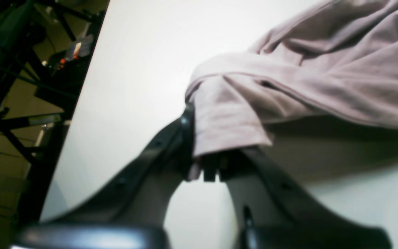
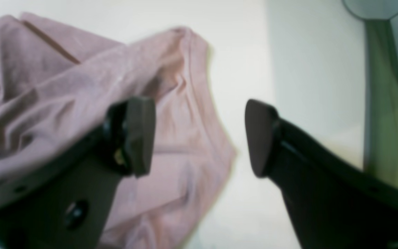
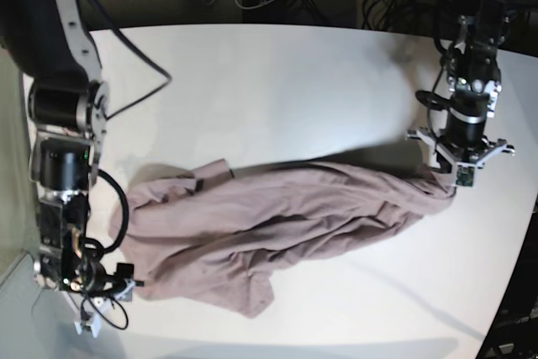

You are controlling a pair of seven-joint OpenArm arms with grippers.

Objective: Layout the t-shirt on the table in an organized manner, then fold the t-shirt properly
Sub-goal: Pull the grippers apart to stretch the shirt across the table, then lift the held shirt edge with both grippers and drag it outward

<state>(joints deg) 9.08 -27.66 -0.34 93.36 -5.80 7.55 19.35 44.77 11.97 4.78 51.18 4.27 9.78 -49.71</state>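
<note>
T-shirt (image 3: 277,224): dusty-pink, spread in a rumpled band across the middle of the tabletop (image 3: 252,90), running from near the base view's left edge to near its right edge; deep folds throughout, not flat.
T-shirt, left part in base view: wider bunched mass with a flap hanging toward the near edge of the tabletop.
T-shirt, right part in base view: narrows to a gathered point that rises off the surface into the left end effector.
Left end effector (image 1: 212,166): clenched on a folded, hemmed edge of the t-shirt; in the left wrist view the cloth drapes over the closed fingertips and casts a shadow on the tabletop below.
Right end effector (image 2: 199,138): released, the two dark fingertips stand well apart with nothing between them; it sits near the near-left corner of the tabletop in the base view.
Right end effector vs t-shirt: in the right wrist view the cloth lies behind one fingertip; contact cannot be told.
Tabletop: white, slightly glossy.
</note>
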